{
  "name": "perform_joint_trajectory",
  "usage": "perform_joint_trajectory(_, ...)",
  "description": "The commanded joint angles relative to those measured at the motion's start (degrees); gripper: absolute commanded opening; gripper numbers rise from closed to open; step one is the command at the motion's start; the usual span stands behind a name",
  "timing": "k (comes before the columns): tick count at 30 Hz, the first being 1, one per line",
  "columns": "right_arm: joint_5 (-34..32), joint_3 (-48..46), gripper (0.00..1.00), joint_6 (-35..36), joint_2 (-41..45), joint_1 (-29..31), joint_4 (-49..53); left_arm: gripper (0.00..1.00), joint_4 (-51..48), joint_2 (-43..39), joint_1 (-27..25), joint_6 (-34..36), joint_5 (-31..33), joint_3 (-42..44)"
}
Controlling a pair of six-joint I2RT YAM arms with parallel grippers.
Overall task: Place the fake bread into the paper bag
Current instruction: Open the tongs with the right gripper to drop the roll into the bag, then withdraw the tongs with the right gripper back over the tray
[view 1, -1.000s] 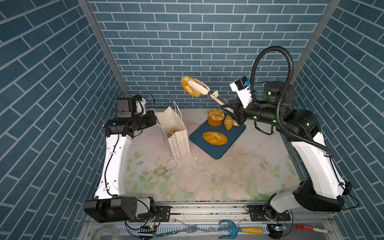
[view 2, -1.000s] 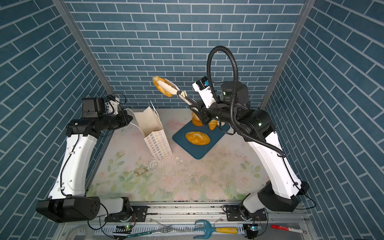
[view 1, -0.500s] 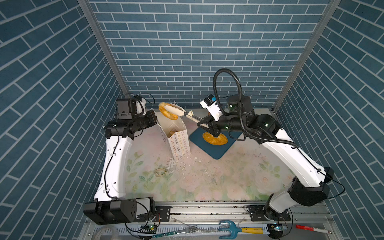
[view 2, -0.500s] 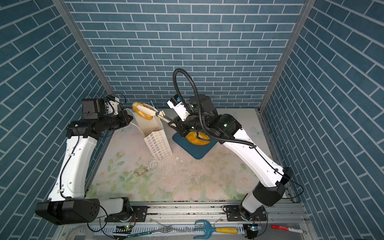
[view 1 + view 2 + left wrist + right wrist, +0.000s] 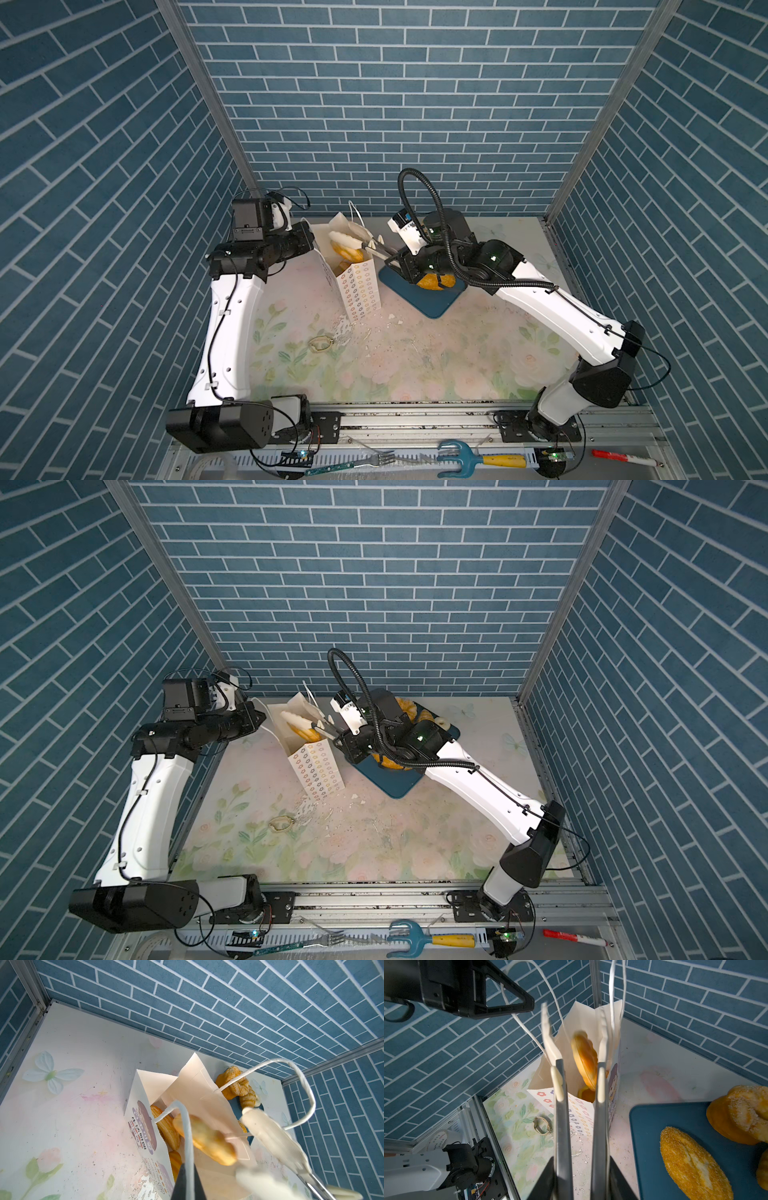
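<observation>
the floral desk carries the tall white paper bag, upright with its mouth open, and just beside it a dark teal tray. the left pincer is clamped on the bag's cord handle. the right pincer grips long tongs, whose white tips stand apart at the bag's mouth. a golden bun sits on edge between those tips, close against one and clear of the other, above more bread inside the bag. an oval loaf and a sugared pastry lie on the tray. a small ring lies on the desk near the bag.
</observation>
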State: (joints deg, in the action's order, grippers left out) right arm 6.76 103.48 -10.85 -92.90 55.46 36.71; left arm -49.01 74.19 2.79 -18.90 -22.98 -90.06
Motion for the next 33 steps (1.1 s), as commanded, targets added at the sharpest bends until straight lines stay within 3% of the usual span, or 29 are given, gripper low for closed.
perform_joint_trajectory(1,-2.38,3.6,0.39,2.8,-1.18,1.0,-0.14,0.0,-0.12,-0.72,-0.29,-0.07,-0.04,0.01)
perform_joint_trajectory(18,-3.02,7.95,0.35,13.07,8.59,0.83,6.71,0.0,-0.07,0.07,-0.28,0.06,-0.64,-0.34)
perform_joint_trajectory(26,-3.46,0.63,0.36,15.15,14.86,-7.12,14.91,0.0,-0.15,0.11,-0.32,0.17,-0.43,-0.81)
perform_joint_trajectory(33,-2.85,-14.32,0.37,13.31,21.43,-15.01,13.78,0.0,0.44,-0.46,-0.28,0.21,0.16,-0.67)
